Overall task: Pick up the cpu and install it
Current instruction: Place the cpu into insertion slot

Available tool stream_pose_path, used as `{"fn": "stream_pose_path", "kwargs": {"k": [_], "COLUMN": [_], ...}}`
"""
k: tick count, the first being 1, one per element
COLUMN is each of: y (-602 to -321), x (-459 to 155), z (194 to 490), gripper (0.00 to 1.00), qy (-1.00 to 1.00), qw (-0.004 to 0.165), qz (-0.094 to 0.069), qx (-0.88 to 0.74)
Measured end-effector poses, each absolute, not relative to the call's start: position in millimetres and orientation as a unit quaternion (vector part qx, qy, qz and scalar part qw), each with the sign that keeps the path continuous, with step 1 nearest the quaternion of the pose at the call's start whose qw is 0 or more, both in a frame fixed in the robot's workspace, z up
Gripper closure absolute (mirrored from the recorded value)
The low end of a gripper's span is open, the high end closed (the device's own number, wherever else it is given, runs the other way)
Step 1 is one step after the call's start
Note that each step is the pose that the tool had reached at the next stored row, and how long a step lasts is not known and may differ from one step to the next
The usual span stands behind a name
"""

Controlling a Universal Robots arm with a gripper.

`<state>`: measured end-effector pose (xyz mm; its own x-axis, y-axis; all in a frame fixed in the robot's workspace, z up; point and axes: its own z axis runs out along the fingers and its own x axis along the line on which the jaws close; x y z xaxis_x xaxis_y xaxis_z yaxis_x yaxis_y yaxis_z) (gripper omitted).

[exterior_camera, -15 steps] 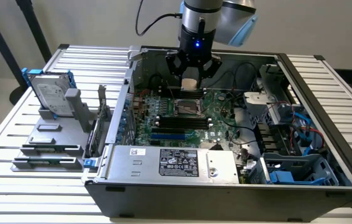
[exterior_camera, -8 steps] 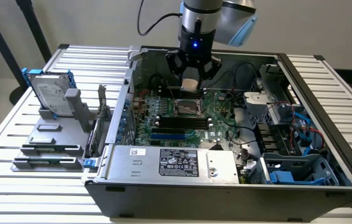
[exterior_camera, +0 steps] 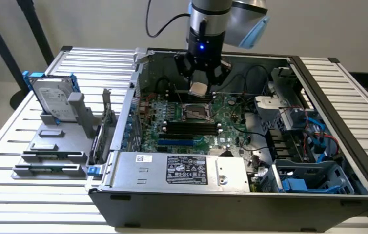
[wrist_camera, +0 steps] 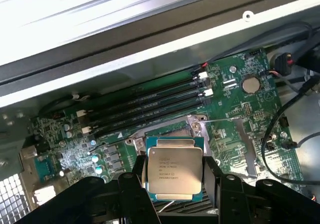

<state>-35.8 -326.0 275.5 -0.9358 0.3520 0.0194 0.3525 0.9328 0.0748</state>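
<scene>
Your gripper (exterior_camera: 199, 84) hangs in the far half of the open computer case (exterior_camera: 236, 202), fingers (wrist_camera: 214, 181) spread wide yet clamped on opposite edges of the cpu (exterior_camera: 197, 88), just above the motherboard (exterior_camera: 226, 124) socket (exterior_camera: 197, 113). The chip looks light, stiff and fragile (especially underneath), so the rim is the place to hold it.

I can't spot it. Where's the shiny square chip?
In the exterior view's middle, the small silvery square cpu is held in the black pincer, above the green motherboard's socket.

cpu (wrist_camera: 174, 170) lettering too small
</scene>
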Motion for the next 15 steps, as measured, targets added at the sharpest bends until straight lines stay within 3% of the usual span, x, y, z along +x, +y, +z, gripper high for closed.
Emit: {"fn": "stream_pose_path", "kwargs": {"k": [15], "y": [-326.0], "x": [-35.8], "z": [272.9], "gripper": [0.45], "qy": [-0.95], "qw": [-0.002], "qz": [-0.039], "qx": [-0.311]}}
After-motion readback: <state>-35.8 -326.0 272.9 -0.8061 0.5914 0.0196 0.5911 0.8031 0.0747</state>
